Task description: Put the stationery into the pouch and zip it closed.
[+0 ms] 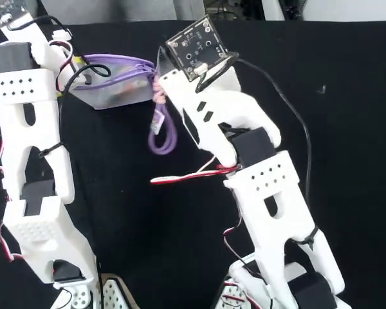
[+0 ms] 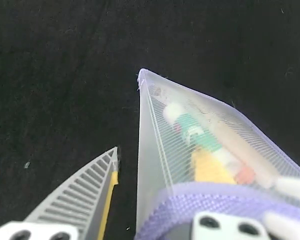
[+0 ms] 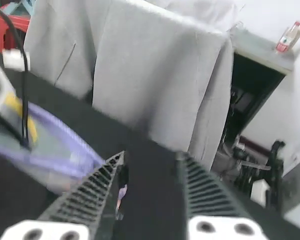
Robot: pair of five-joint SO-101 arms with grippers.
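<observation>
Pouch (image 1: pixel 112 87), clear mesh with purple trim, at far left of black table (image 1: pixel 347 161), strung between both arms; purple strap loop (image 1: pixel 162 138) hangs off its right end. Stationery (image 2: pixel 205 150) inside: green, yellow, orange and white pieces packed together. Left gripper (image 1: pixel 77 72) at pouch's left end, jaws apart, one finger (image 2: pixel 85 197) clear of the mesh, the other under the purple rim. Right gripper (image 3: pixel 150 159) at right end, jaws parted, gripping nothing, small purple tag beside one finger.

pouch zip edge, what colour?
Purple woven band along the top of the clear, fine-striped pouch. Shows best in the left wrist view.
</observation>
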